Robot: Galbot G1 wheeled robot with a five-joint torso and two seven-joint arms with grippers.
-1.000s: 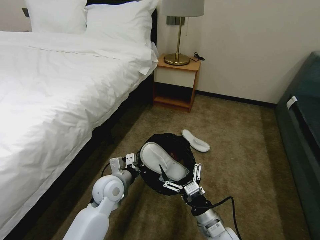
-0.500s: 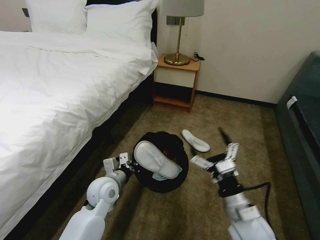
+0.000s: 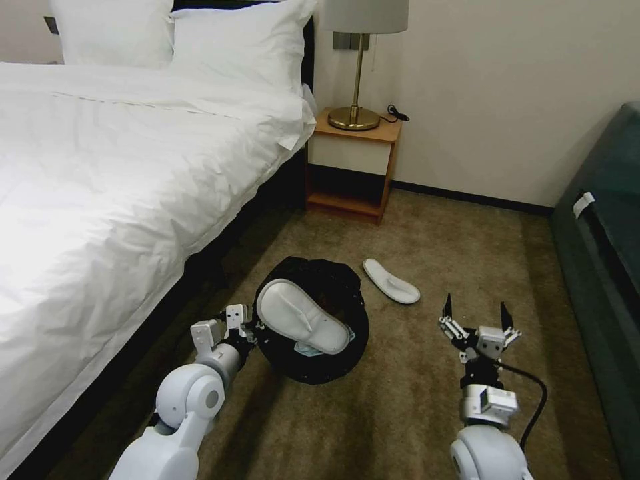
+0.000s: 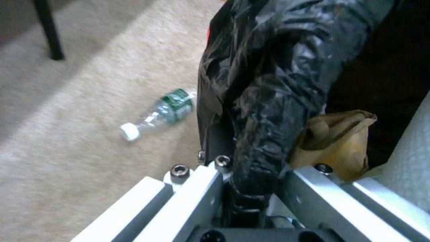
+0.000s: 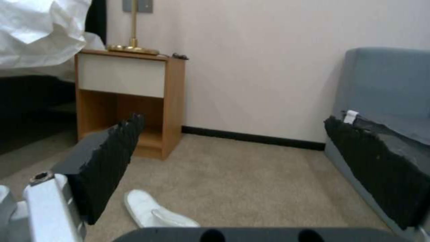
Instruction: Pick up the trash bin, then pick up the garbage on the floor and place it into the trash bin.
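Carpet (image 3: pixel 413 373) covers the floor between a white-sheeted bed (image 3: pixel 120 167) on the robot's left and a dark sofa (image 3: pixel 600 233) on its right, with a wooden nightstand (image 3: pixel 353 167) carrying a brass lamp (image 3: pixel 357 67) against the far wall. The trash bin (image 3: pixel 333 293), lined with crinkled black plastic, is tilted toward the robot beside the bed's dark base. The left gripper (image 3: pixel 241 325) is clamped on the bin's rim; in the left wrist view its fingers (image 4: pixel 197 191) pinch the bagged edge between them. One white slipper (image 3: pixel 303 325) lies across the bin's mouth, sticking partly out. Inside, a brown paper bag (image 4: pixel 338 141) sits against the rim, and something red, perhaps a can or wrapper, peeks from behind the plastic. A small green-labelled bottle (image 4: pixel 157 112) lies on the carpet just beside the bin. A second white slipper (image 3: pixel 391 281) lies flat on the carpet just beyond the bin, toward the nightstand. The right gripper (image 3: pixel 475 319) hovers above bare carpet, well apart from the bin, its black pads (image 5: pixel 107 161) spread wide and holding nothing.
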